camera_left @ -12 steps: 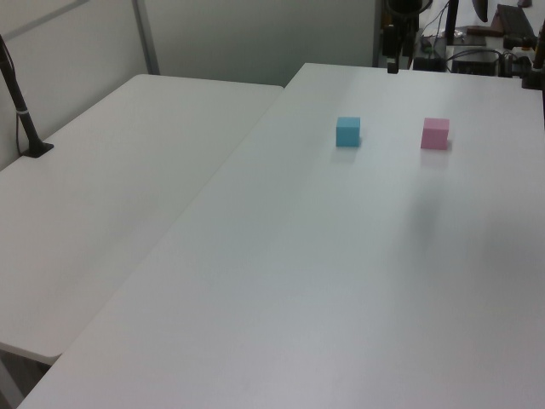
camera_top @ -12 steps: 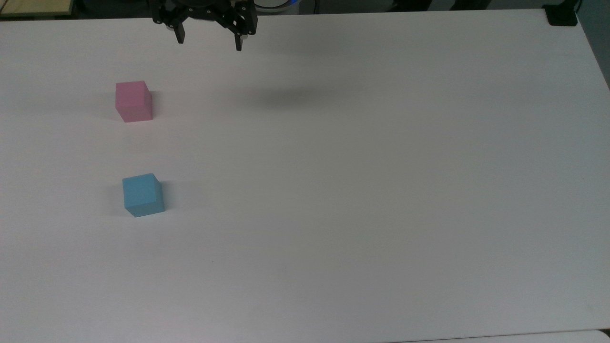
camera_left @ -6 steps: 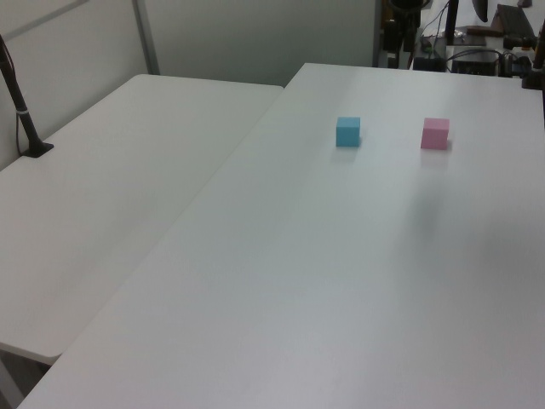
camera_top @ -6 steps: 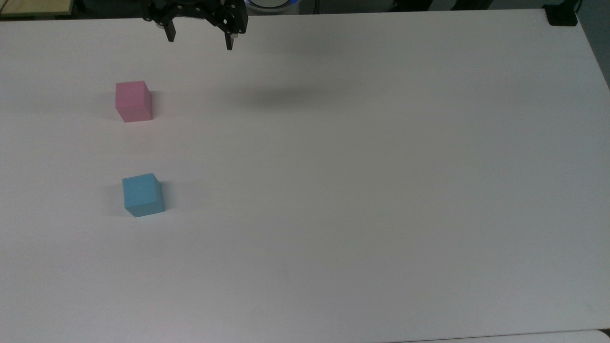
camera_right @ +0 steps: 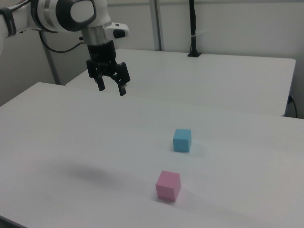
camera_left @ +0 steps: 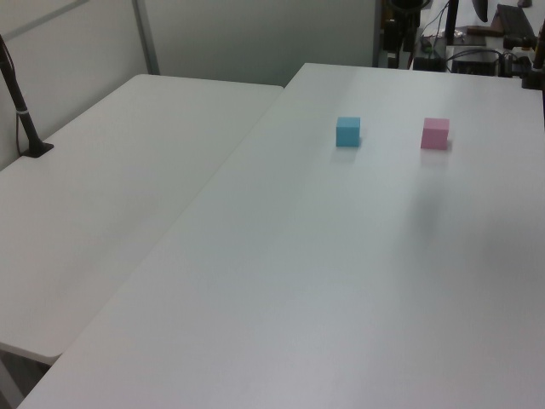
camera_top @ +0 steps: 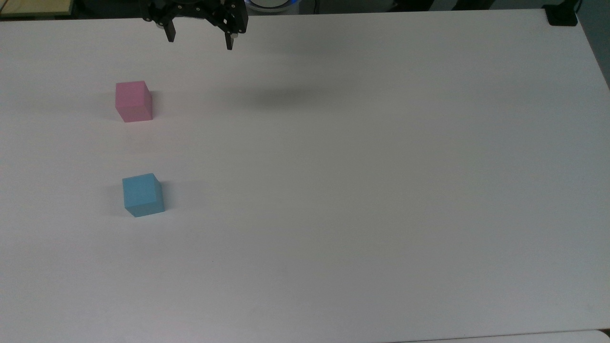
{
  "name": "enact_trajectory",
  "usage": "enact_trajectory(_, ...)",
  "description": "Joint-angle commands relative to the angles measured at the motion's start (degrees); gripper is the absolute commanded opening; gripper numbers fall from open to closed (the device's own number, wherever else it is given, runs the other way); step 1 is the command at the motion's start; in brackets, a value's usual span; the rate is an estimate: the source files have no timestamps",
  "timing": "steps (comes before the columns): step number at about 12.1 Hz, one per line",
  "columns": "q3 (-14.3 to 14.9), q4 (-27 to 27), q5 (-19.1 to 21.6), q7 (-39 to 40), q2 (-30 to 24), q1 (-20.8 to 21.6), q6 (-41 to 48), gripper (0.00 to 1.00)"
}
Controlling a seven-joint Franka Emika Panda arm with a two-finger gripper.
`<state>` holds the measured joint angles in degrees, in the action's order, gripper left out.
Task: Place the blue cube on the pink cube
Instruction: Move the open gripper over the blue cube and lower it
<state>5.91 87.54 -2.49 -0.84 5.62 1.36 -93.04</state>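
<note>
A wide white table (camera_top: 362, 190) carries two cubes. The blue cube (camera_top: 142, 195) looks light, stiff and matte, so two opposite side faces should give a sure hold. It sits well apart from the gripper (camera_top: 198, 42), which hangs high, wide open and empty. The pink cube (camera_top: 133, 101) lies between them.

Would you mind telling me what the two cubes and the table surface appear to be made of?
The blue cube and pink cube look like matte painted wood or dense foam: flat colour, no glare, crisp edges. Which one, I cannot tell. The table looks like smooth white laminate with a faint sheen.
</note>
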Motion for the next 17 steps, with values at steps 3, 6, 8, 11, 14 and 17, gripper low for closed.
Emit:
enact_trajectory(3, -0.2, 0.3, -0.1, 0.9, -0.6, 0.4, -1.1, 1.00)
enact_trajectory(6, -0.3, 0.3, -0.1, 1.0, -0.4, 0.4, -1.3, 1.00)
enact_trajectory(8, -0.3, 0.3, -0.1, 1.1, -0.4, 0.1, -3.1, 1.00)
enact_trajectory(11, 0.2, 0.3, -0.6, 1.1, 2.8, -1.6, -10.9, 1.00)
enact_trajectory(14, 0.2, 0.3, -1.0, 2.2, 7.2, -4.1, -21.1, 1.00)
enact_trajectory(17, 0.2, 0.3, -0.4, 11.1, 12.0, -6.8, -27.5, 1.00)
